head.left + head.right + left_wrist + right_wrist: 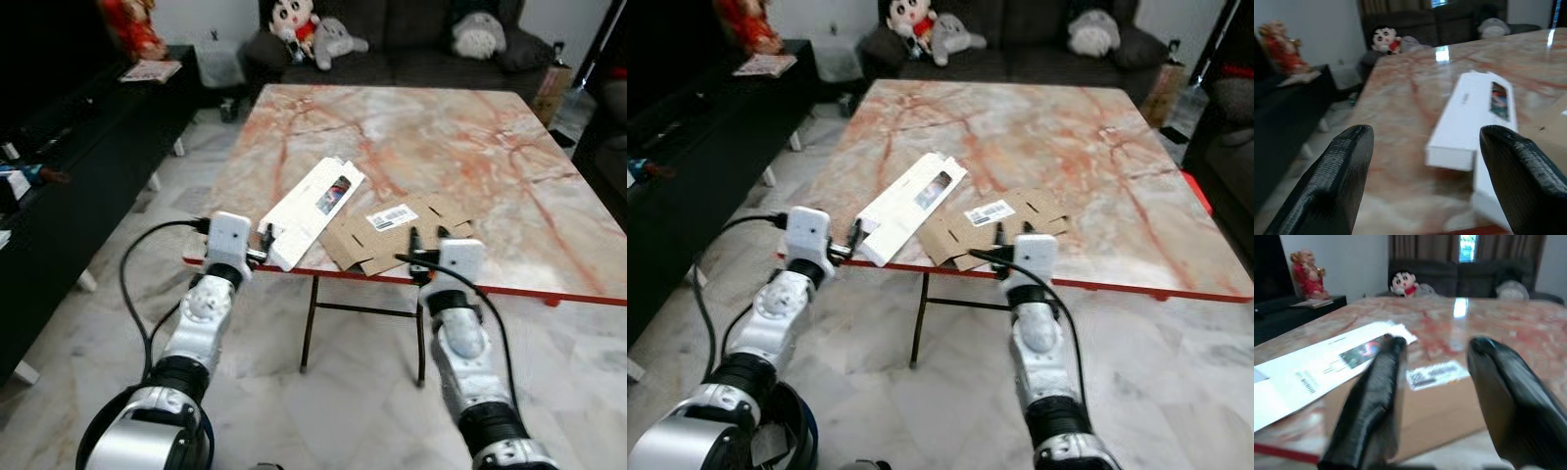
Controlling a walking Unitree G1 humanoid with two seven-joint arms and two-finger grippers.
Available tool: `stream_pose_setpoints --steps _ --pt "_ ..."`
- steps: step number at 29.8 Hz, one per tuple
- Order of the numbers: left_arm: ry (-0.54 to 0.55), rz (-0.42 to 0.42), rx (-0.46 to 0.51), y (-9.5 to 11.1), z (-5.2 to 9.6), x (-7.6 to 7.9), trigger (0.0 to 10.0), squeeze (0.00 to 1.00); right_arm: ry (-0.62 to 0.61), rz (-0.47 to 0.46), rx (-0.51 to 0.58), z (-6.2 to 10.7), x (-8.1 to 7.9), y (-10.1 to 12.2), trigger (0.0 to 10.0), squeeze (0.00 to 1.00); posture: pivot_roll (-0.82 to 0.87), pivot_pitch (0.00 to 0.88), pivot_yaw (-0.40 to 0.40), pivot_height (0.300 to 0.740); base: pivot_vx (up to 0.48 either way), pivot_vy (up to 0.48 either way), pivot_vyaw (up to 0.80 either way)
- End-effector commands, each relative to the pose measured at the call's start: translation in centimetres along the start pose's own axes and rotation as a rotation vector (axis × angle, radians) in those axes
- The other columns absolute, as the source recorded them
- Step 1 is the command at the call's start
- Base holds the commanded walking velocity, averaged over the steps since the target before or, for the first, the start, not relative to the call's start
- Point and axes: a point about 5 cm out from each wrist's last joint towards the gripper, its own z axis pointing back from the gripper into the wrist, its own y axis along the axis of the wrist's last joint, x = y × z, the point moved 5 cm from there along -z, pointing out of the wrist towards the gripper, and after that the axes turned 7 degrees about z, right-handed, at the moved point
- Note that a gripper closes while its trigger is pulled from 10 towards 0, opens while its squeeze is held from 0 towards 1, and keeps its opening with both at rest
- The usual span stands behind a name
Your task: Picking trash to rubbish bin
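Observation:
A long white box (313, 209) lies at an angle near the front edge of the marble table (470, 147), its near end over the red rim. Beside it on the right rests a flattened brown cardboard piece (390, 238) with a white barcode label. My left gripper (263, 245) is at the table edge just before the box's near end, open, with the box (1469, 117) ahead between its fingers. In front of the cardboard (1440, 401), a little above the tabletop, my right gripper (427, 241) stands open and holds nothing.
A dark sofa (411, 49) with plush toys (294, 24) stands behind the table. A low black cabinet (78, 147) runs along the left. Pale tiled floor (362, 372) lies below, with the table's metal legs (312, 323) under the front edge.

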Motion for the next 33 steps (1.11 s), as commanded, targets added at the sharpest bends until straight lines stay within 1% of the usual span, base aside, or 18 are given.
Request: stream_pose_setpoints --steps 1,14,33 --pt "-0.006 0.005 -0.005 -0.10 -0.05 0.40 10.0 0.00 -0.018 0.000 0.008 -0.15 0.74 0.25 10.0 0.00 0.18 0.029 0.019 0.740 0.000 0.000 0.00" --pt "-0.009 0.002 -0.010 -0.21 -0.01 0.38 10.0 0.00 -0.046 -0.003 -0.010 -0.20 1.24 -0.01 10.0 0.00 0.18 0.029 0.020 0.740 0.000 0.000 0.00" --pt "-0.005 0.003 -0.009 -0.20 0.02 0.22 10.0 0.00 -0.052 -0.006 -0.012 -0.21 1.29 -0.04 10.0 0.00 0.18 0.032 0.020 0.740 0.000 0.000 0.00"
